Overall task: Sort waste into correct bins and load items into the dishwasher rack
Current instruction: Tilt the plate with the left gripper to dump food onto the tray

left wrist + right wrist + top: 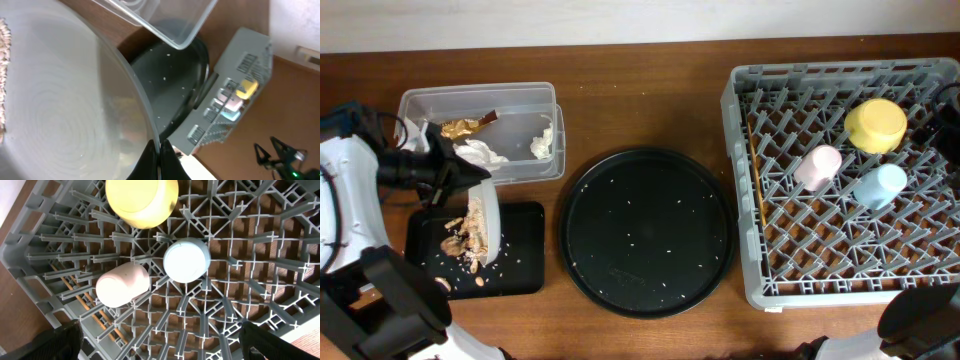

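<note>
- I'm looking at a brown wooden table (pixel 650 100) with a strip of pale wall (pixel 620 20) along its far edge.
- My left gripper (pixel 159 161) is clamped on the rim of the pale grey plate (pixel 493 215), holding it tipped steeply on edge over the shallow black tray (pixel 520 250) at the near left.
- Tan food scraps (pixel 468 240) cling to the plate's face, and more lie with crumbs on the tray below.
- Just beyond it, the clear tub (pixel 480 92) holds white tissues (pixel 480 153) and the gold wrapper (pixel 465 126).
- The round black tray (pixel 620 270) sits mid-table, speckled with crumbs.
- My right gripper (pixel 160 332) hangs over the dishwasher rack (pixel 738 200) on the right, fingers spread wide and touching nothing.
- In the rack I see the yellow bowl (pixel 876 124), pink cup (pixel 817 166) and blue cup (pixel 879 185), with the chopsticks (pixel 756 180) along its left side.
</note>
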`<act>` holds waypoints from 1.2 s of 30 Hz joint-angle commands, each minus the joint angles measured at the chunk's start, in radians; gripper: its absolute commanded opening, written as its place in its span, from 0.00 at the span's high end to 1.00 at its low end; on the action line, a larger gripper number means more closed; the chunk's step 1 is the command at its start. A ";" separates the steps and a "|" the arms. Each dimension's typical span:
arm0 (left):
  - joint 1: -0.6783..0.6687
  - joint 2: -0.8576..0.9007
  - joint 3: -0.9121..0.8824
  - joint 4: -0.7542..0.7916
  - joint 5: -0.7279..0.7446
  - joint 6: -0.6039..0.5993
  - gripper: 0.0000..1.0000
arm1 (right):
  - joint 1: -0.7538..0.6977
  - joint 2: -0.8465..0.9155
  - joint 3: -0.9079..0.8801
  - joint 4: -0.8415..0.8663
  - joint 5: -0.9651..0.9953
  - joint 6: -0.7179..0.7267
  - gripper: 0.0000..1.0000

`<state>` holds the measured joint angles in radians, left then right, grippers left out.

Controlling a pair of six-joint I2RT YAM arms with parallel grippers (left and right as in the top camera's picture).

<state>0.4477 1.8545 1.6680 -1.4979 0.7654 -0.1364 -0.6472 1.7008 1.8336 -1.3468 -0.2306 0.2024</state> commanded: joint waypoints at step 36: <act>0.297 -0.042 -0.183 -0.191 0.418 0.458 0.98 | 0.005 -0.007 0.014 0.000 -0.002 -0.003 0.02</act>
<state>0.7410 1.8458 1.5036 -1.6413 1.1381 0.2958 -0.6472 1.7008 1.8336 -1.3468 -0.2302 0.2020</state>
